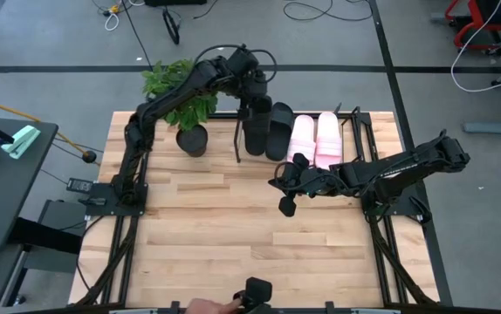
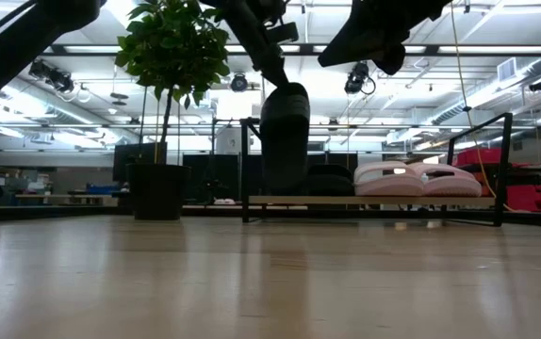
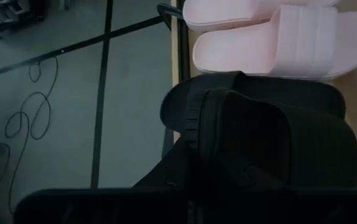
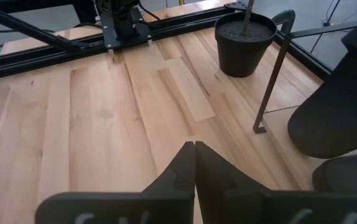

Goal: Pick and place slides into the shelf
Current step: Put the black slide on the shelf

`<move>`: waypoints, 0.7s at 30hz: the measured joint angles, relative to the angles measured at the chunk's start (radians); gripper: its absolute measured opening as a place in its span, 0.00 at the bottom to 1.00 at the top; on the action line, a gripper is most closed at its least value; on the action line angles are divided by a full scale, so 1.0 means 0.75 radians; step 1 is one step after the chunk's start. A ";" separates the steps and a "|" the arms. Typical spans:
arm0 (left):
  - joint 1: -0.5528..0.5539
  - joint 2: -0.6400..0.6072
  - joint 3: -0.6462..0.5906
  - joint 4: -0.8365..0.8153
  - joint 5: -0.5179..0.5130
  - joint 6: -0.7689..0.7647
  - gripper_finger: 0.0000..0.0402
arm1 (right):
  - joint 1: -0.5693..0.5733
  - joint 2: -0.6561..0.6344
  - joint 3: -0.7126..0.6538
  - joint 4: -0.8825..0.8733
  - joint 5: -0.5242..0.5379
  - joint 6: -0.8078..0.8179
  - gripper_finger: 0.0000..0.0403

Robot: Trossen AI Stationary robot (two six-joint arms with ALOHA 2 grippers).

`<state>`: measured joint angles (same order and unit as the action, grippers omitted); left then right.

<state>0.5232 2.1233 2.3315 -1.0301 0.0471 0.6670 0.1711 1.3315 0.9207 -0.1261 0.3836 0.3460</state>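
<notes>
Wooden table: left gripper grips the last black slide upright above the shelf's left end; it may topple if released. Right gripper hovers clenched, empty

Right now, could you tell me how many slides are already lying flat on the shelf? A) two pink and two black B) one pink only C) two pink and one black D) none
C: two pink slides and one black slide lie on the shelf, while the left hand holds the second black slide upright above the shelf's free end; the right hand waits over the table, shut.
</notes>
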 joint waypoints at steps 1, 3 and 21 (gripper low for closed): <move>-0.002 0.003 0.000 -0.001 0.001 0.000 0.10 | 0.000 0.000 0.000 0.000 0.000 0.000 0.02; -0.005 0.010 0.000 0.013 -0.004 0.001 0.11 | 0.000 0.000 0.000 -0.001 0.000 -0.001 0.02; -0.011 0.071 -0.005 0.028 -0.064 0.060 0.11 | 0.000 0.000 0.000 -0.002 0.001 -0.010 0.02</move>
<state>0.5152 2.1767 2.3280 -1.0090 -0.0011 0.7116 0.1711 1.3315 0.9207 -0.1276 0.3840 0.3382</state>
